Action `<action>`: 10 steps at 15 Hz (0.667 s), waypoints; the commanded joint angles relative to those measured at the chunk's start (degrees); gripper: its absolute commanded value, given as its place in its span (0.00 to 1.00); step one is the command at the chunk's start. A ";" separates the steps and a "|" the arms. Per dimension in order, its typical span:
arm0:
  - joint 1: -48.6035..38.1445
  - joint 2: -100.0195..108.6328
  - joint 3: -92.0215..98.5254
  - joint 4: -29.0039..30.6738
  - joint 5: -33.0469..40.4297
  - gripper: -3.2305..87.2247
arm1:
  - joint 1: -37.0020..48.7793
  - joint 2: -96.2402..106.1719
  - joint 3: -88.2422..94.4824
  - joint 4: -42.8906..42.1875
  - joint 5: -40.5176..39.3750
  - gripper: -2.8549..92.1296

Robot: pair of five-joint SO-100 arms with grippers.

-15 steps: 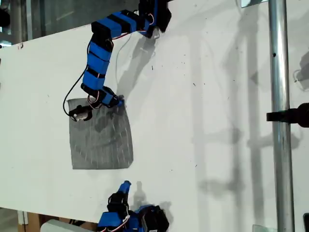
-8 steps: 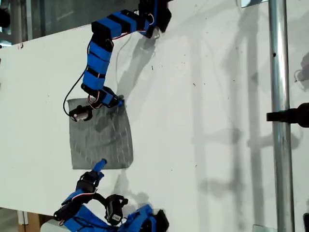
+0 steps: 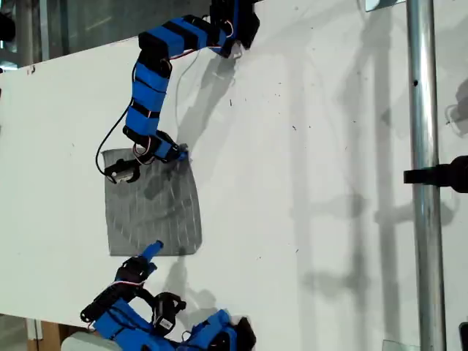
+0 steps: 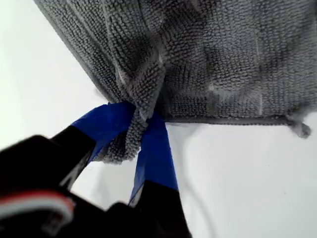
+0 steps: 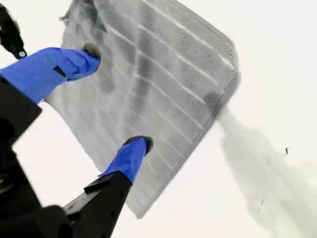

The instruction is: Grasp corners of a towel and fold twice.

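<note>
**A:** What changed in the exterior view?

**B:** A second ago my second gripper (image 3: 151, 251) sat off the towel (image 3: 153, 212), nearer the table's (image 3: 329, 146) lower edge. It has swung toward the exterior view's left, and its tip is now at the towel's lower edge. It has hardly moved in the last half second. My first gripper (image 3: 178, 153) has stayed at the towel's upper right corner in that view. The towel lies flat, as it did before.

**A:** And the first wrist view?

**B:** My first gripper (image 4: 141, 121) is closed on a bunched pinch of towel (image 4: 223, 59) at its edge. A frayed corner (image 4: 299, 130) lies free to one side, so I can't tell whether the pinch takes in a true corner.

**A:** Second wrist view?

**B:** My second gripper (image 5: 116, 98) has its jaws spread wide and holds nothing. The striped towel (image 5: 168, 74) is spread out beyond them.

**A:** What does that mean for the task?

**B:** I judge one grasp made and the other only lined up. No fold has begun.
</note>
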 commanded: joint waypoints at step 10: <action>6.06 -20.30 15.21 -22.59 -10.20 0.33 | 0.00 2.99 2.55 -1.76 0.70 0.03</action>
